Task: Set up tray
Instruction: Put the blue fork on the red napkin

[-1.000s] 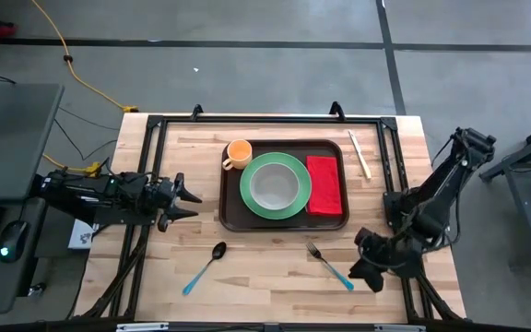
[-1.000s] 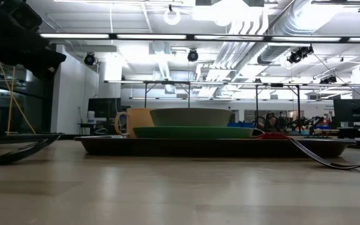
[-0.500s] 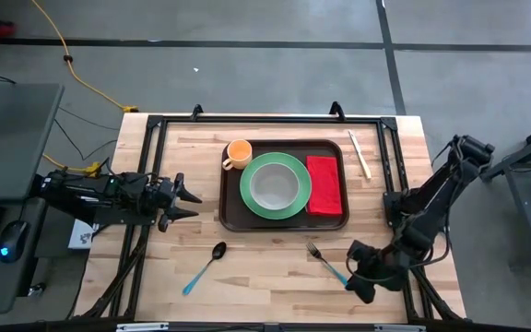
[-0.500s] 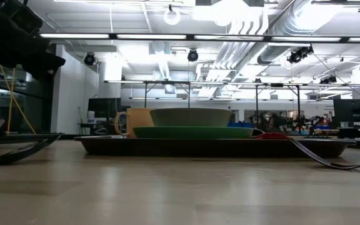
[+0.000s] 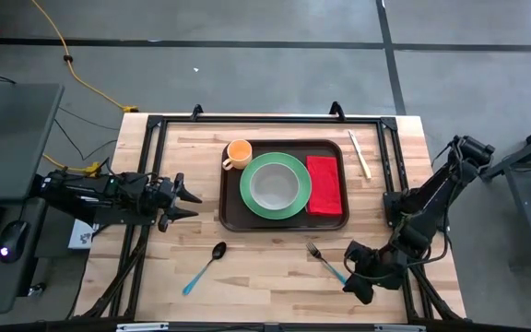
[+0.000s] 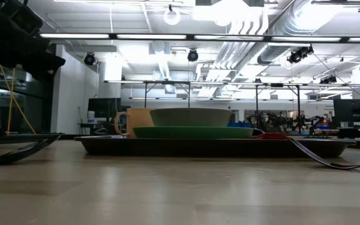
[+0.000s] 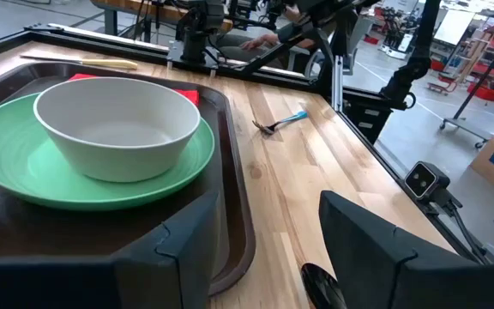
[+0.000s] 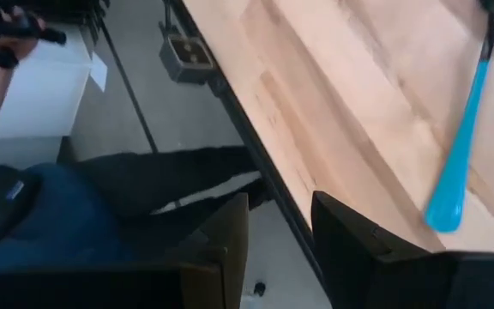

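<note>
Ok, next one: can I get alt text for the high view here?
A dark brown tray on a wooden table holds a green plate with a bowl, an orange cup and a red napkin. The right gripper, open, nears a blue-handled fork; the left gripper waits open.

Bright ceiling lights point(image 6: 74, 35) are flooding the room behind the tray point(image 6: 211, 147), blowing out to white glare and silhouetting its contents. The table point(image 5: 275, 267) around the tray is lying evenly lit, shadows staying faint beside the fork point(image 8: 457, 163), which is blurring softly.
</note>
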You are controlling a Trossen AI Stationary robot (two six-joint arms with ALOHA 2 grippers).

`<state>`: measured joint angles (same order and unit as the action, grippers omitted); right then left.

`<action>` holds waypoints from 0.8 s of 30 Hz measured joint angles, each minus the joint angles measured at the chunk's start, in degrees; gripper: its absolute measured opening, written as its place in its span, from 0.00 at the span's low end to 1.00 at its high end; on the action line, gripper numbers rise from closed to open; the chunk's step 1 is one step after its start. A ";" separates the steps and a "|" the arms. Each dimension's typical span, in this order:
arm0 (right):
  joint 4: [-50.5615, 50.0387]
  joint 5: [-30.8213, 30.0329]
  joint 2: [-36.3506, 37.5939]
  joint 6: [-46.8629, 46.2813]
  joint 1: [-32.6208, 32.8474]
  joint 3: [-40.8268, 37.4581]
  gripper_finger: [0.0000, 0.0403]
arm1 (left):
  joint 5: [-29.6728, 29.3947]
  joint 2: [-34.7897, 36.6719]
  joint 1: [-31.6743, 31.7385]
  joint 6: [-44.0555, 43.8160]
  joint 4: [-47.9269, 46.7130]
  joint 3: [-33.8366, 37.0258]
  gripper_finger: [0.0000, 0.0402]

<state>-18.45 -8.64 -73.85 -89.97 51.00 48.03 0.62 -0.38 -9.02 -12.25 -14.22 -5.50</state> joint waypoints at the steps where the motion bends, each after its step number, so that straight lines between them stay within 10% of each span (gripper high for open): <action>1: -0.10 0.97 0.01 0.01 0.00 0.00 0.27 | 0.00 0.00 0.00 0.00 0.03 0.00 0.57; 17: -1.16 -5.46 0.03 10.82 -2.84 1.40 0.27 | -0.05 0.00 -0.01 -0.21 0.68 0.04 0.57; 24: -22.42 -2.99 -2.82 16.36 -5.86 11.96 0.27 | -0.04 0.00 -0.02 -1.57 0.70 0.04 0.57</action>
<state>-40.87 -11.63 -76.66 -73.62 45.15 59.99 0.58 -0.38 -9.04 -13.82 -13.52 -5.45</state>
